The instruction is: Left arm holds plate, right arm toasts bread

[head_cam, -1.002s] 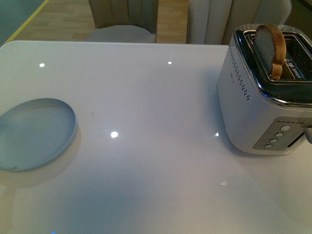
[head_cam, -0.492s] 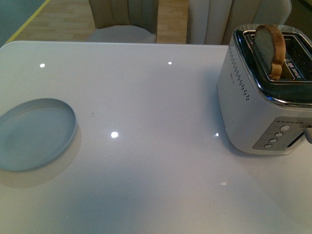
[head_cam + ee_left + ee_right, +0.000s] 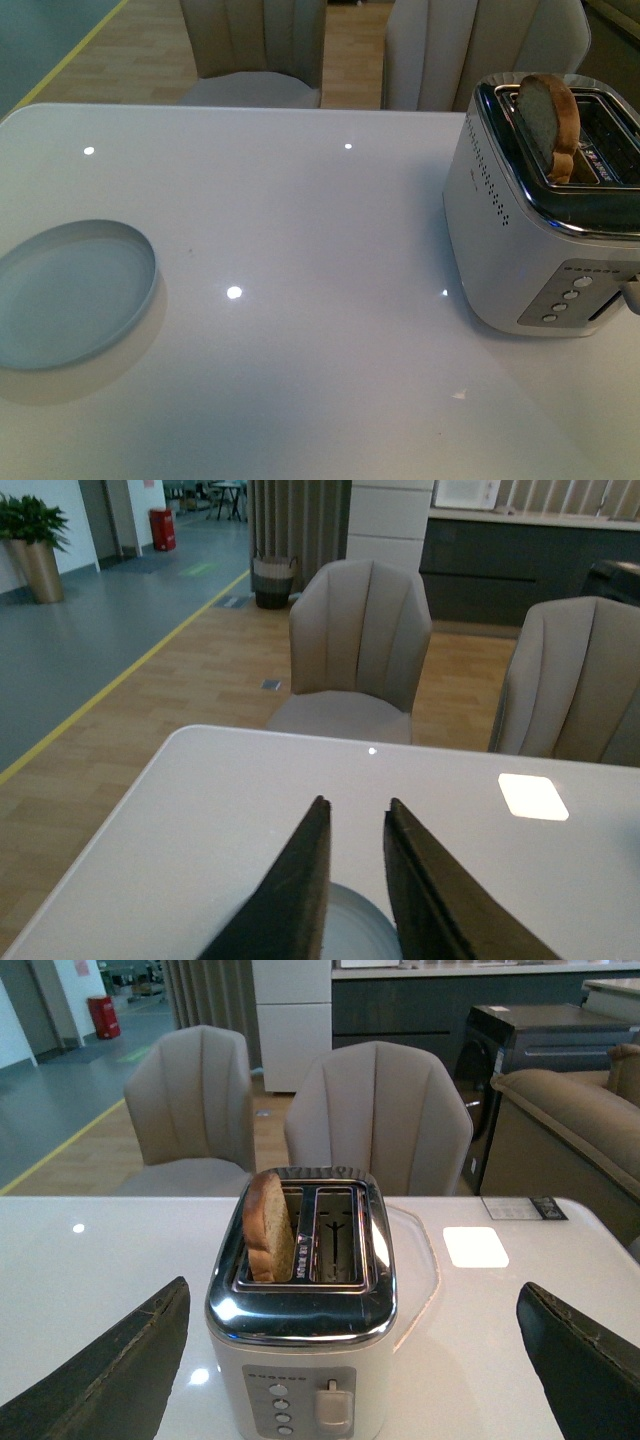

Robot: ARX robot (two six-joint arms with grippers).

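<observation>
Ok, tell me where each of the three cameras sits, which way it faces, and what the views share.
Front view: on the robot's body, looking down over the white table at the plate and toaster; no arm shows.
Left wrist view: above the plate, facing the chairs; the left pincer is nearly closed.
Right wrist view: facing the toaster and bread; the right pincer is wide open.
Shared: front and right wrist views both show the bread in the toaster.

A plate [image 3: 75, 295] is lying at left; bread [image 3: 548, 125] is standing in a toaster [image 3: 520, 250] at right.
</observation>
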